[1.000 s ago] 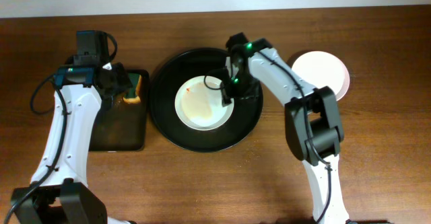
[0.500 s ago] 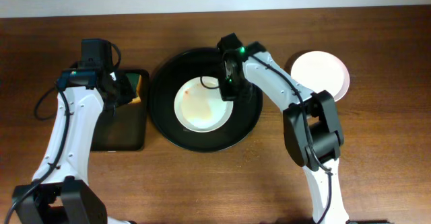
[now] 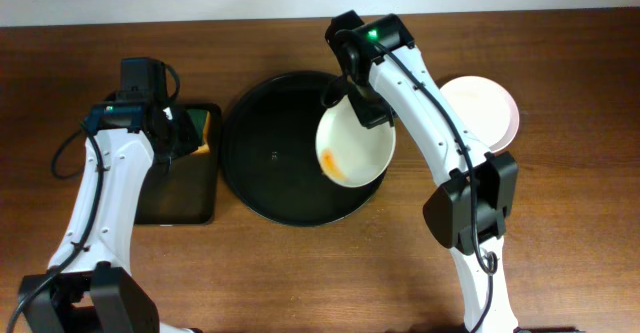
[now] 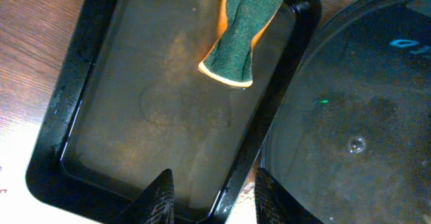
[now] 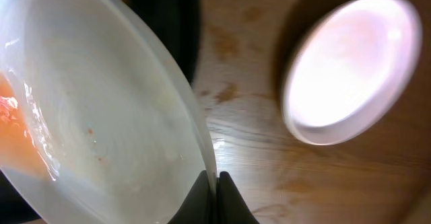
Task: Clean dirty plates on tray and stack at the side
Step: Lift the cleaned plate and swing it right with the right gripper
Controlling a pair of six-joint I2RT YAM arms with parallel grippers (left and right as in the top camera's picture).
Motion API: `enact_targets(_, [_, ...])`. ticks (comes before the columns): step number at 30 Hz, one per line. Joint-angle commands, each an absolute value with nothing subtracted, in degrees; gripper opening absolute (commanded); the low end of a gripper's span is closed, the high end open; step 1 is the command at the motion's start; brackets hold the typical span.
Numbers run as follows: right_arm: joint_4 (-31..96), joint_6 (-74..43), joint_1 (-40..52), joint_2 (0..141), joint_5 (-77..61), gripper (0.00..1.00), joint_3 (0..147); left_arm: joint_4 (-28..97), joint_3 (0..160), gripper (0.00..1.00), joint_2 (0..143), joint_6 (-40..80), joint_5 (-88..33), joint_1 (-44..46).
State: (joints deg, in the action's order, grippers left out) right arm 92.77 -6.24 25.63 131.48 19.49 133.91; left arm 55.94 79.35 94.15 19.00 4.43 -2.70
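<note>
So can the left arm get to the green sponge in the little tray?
Probably yes. The left gripper hangs open right above the small tray, and nothing lies between it and the sponge. The right gripper is away, holding a plate.

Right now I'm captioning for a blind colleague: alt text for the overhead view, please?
The right gripper holds an orange-smeared white plate by its rim over the round black tray's right edge. Another plate lies on the table further right; the left gripper hangs over a small tray with a sponge.
</note>
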Motion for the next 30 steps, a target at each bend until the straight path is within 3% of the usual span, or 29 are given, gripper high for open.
enact_targets(1, [92.7, -4.3, 27.3, 131.3, 31.0, 0.04, 136.6, 55.9, 78.9, 0.37, 92.9, 18.3, 3.8, -2.8])
enact_targets(11, [76.7, 0.6, 45.2, 131.3, 62.1, 0.04, 136.8, 55.9, 78.9, 0.37, 92.9, 18.3, 3.8, -2.8])
enact_targets(22, [73.2, -2.4, 46.9, 131.3, 66.2, 0.04, 136.8, 56.1, 78.9, 0.38, 92.9, 18.3, 3.8, -2.8])
enact_targets(28, [73.1, -4.1, 44.2, 131.3, 55.3, 0.04, 136.8, 56.3, 78.9, 0.53, 92.9, 18.3, 3.8, -2.8])
enact_targets(30, [74.7, -5.2, 40.5, 131.0, 51.0, 0.04, 137.8, 56.3, 78.9, 0.70, 92.9, 18.3, 3.8, -2.8])
